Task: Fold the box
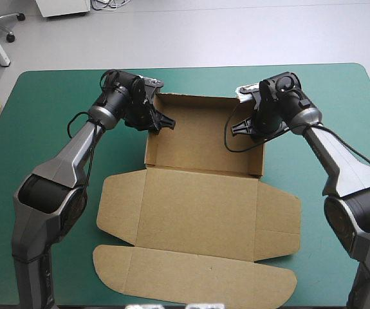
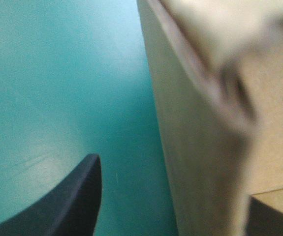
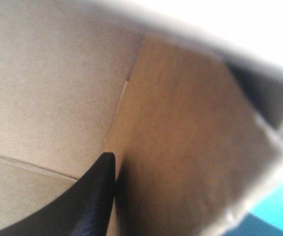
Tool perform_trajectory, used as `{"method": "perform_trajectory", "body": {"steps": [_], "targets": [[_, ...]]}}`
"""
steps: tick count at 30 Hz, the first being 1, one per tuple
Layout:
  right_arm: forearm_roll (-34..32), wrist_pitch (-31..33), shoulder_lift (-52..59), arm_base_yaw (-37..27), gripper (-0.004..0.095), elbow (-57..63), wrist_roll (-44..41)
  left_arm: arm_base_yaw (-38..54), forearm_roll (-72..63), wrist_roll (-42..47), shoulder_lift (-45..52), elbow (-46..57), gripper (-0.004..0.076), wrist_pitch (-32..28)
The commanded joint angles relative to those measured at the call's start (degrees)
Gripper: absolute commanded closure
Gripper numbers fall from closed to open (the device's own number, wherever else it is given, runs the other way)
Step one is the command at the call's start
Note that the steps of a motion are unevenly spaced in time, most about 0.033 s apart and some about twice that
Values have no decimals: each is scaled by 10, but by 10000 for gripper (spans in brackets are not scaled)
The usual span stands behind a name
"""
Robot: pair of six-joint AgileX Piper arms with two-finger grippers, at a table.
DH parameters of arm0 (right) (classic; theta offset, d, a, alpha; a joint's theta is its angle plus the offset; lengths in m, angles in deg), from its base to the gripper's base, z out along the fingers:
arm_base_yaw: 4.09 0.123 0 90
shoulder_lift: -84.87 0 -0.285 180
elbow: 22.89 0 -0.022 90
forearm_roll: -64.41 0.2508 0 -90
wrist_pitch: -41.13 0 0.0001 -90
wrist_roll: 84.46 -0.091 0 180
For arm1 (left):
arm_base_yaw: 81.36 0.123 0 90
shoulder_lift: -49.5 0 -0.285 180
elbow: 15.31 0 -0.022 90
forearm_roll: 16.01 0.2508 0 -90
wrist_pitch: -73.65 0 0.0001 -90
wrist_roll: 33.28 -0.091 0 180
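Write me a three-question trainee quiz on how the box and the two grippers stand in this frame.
1. True or false: the lid of the box lies flat on the teal-green cover.
2. Where is the left gripper? A: at the left wall of the tray. B: on the lid's near flap. C: beyond the table's left edge.
3. Fill in: the right gripper is at the tray's ____ wall.

Key: 1 true; 2 A; 3 right.
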Motion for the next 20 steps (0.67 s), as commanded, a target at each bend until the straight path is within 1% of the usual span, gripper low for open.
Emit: {"method": "perform_trajectory", "body": {"steps": [1,2,3,6,7,16,20], "targets": [[-6,14,45,-6,520,-18,9,-4,10,-10,54,-18,344,32],[-6,14,49,-6,487,-18,11,-4,10,-11,58,-18,332,31],[-10,14,55,-6,425,-18,11,-5,10,-14,63,-18,310,31],[-10,14,67,-6,291,-18,8,-5,9,-18,81,-18,239,27],[-10,14,71,-6,268,-18,5,-5,9,-18,84,-18,230,27],[-8,14,113,-6,265,-18,-5,-6,2,-18,113,-17,227,31],[3,14,132,-6,265,-18,-7,-6,2,-19,137,-17,228,31]]}}
